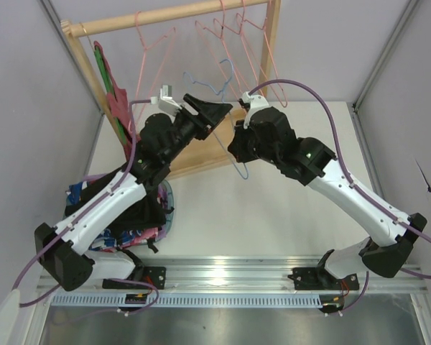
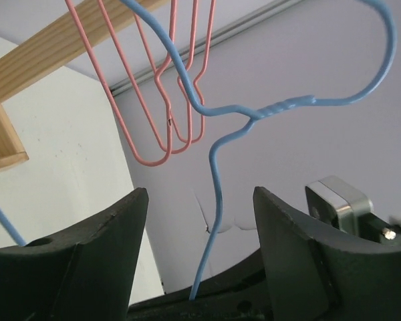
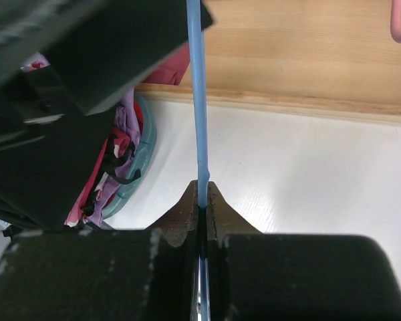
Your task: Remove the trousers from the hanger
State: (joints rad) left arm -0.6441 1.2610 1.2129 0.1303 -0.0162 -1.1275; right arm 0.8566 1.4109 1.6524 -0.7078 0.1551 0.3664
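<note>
Holding the hanger [image 3: 199, 100] was the right gripper [image 3: 202, 195], fingers pinched shut on its blue wire, aloft before the wooden rack [image 1: 179, 14]. Left gripper [image 2: 200, 195]: fingers stood wide, the wire passing between them. Trousers [image 1: 142, 210]: apparently the black heap low at the left of the counter [image 1: 273, 215], by the teal basket [image 1: 169, 213], well apart from the hanger; trim was not discernible. Step judged: removal complete, hanger bare. Next move called for stowing the hanger without snagging the pink hangers [image 2: 154, 162].
</note>
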